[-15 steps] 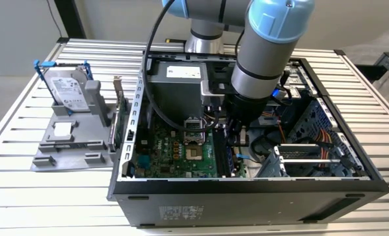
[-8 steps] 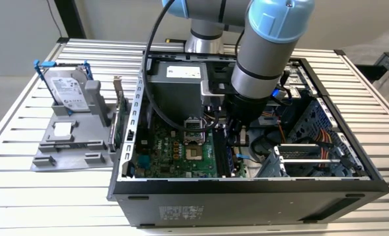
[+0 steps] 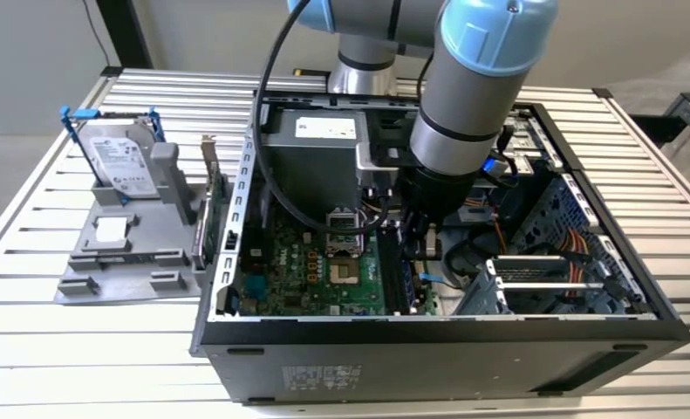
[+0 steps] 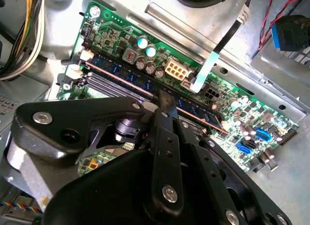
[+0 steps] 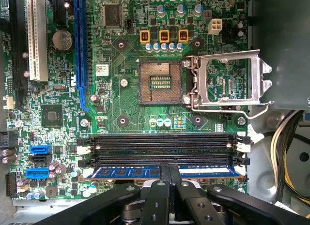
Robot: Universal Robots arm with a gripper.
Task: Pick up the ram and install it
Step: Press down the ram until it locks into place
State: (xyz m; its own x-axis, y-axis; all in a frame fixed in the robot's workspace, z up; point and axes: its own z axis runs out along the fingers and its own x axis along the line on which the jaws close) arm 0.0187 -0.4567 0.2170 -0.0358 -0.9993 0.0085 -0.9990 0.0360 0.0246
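So the arm is reaching down into the open PC case (image 3: 438,340), which sits on the slatted counter (image 3: 65,349). The end effector (image 5: 169,174) has its fingers (image 4: 167,109) pinched nearly shut around the top edge of the ram (image 5: 164,172), right at the middle of the stick. The ram lies along the motherboard (image 5: 126,109) in the outermost memory slot, the one farthest from the CPU socket (image 5: 161,82), and looks level in both wrist views. The three black slots (image 5: 162,142) between the ram and the socket are bare. In the exterior view, a silver hard drive (image 3: 124,161) stands in a grey holder (image 3: 129,253) outside the case, on the exterior view's left.
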